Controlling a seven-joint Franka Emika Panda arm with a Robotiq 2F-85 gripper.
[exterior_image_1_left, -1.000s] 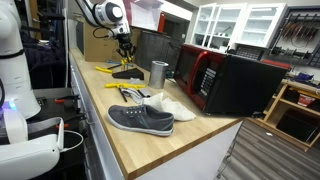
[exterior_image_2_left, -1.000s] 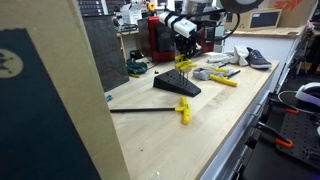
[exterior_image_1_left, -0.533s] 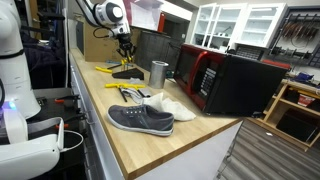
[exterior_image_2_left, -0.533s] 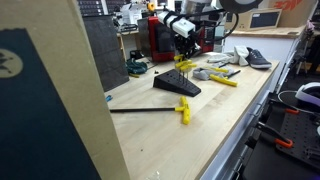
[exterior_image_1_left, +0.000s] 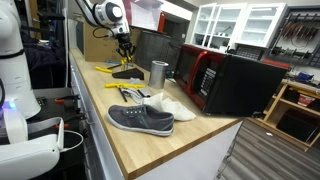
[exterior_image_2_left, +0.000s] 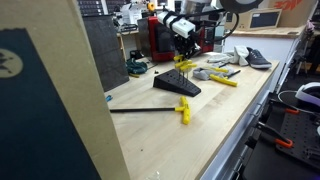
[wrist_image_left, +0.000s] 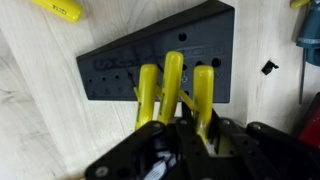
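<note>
Your workbench (exterior_image_1_left: 150, 150) carries the red-fronted microwave (exterior_image_1_left: 235, 82) and a grey shoe (exterior_image_1_left: 140, 119), which only an exterior view shows. The black tool rack (exterior_image_2_left: 177, 86) sits near the far end of the workbench, directly under your gripper (exterior_image_2_left: 183, 50). The wrist view shows the rack's holes, with three yellow handles standing over them. The jaws are drawn in narrow around the middle hex key (wrist_image_left: 172, 80). The steel cup (exterior_image_1_left: 158, 73) stands beside the rack, but you cannot see what is in it. A loose hex key (exterior_image_2_left: 184, 110) lies nearby.
</note>
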